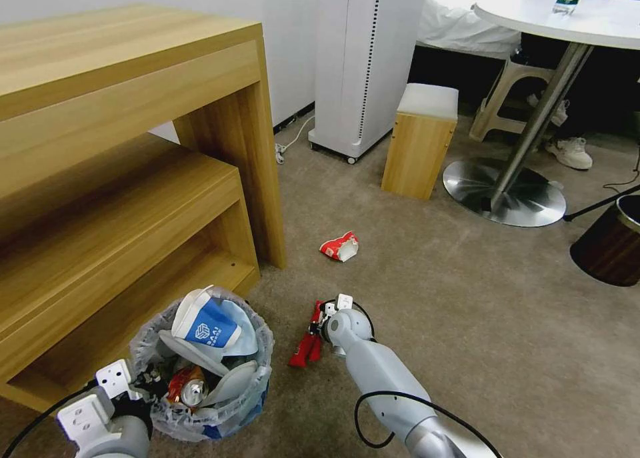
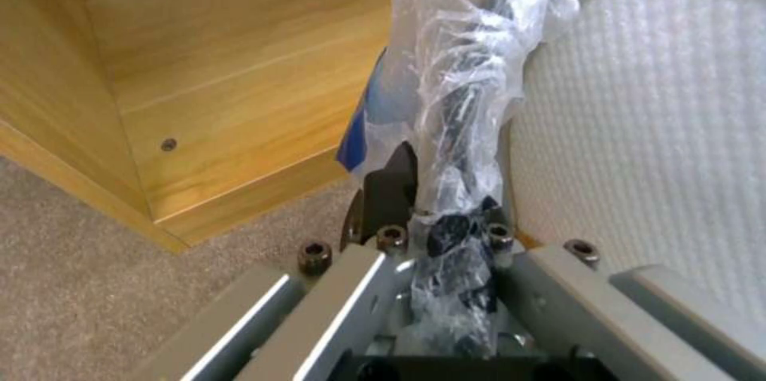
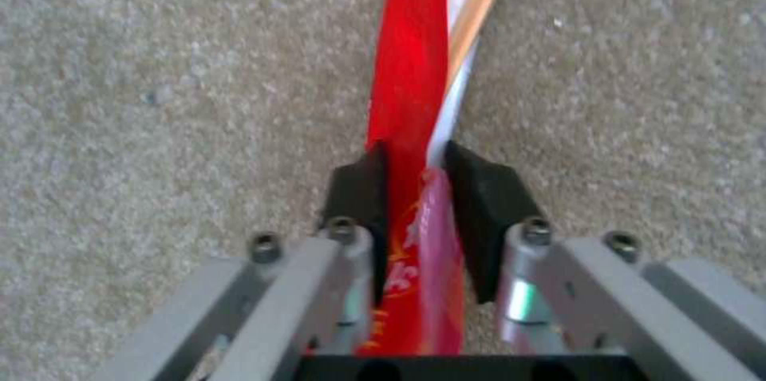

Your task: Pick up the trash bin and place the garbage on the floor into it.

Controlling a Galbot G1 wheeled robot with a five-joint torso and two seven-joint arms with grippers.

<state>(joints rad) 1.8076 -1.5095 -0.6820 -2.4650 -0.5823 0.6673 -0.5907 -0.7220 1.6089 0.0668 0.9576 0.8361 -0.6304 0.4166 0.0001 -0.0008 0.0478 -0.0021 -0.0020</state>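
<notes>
The right gripper (image 3: 415, 186) is closing on a red wrapper (image 3: 411, 94), which lies thin and flat between its two black pads (image 3: 355, 189); a white strip and a thin wooden stick (image 3: 479, 10) run alongside the wrapper, but I cannot tell whether the stick will also be held. In the head view this right gripper (image 1: 319, 325) points down toward the beige carpet floor (image 1: 467, 311), and the red wrapper (image 1: 307, 348) lies flat on the carpet, stretching from it toward the lower left. The left gripper (image 2: 435, 213) is clamped on the rim of the trash bin (image 2: 463, 100), with the crinkled clear bag caught between its jaws. The trash bin (image 1: 207, 405) is on the robot's left side, near the wooden shelf unit (image 1: 133, 178), with the left gripper (image 1: 143, 385) at its near-left rim. It already holds a blue-white paper cup (image 1: 207, 325), white slippers (image 1: 230, 381) and a can (image 1: 193, 393). The relation that matters is sideways: the bin opening lies to the left of the wrapper and a little nearer to the robot, close beside it, so I judge the right arm must carry the wrapper leftward over the rim. One piece of garbage, a crushed red-white paper cup (image 1: 340, 246), lies on the floor farther ahead, nearer to the right arm than to the left.
</notes>
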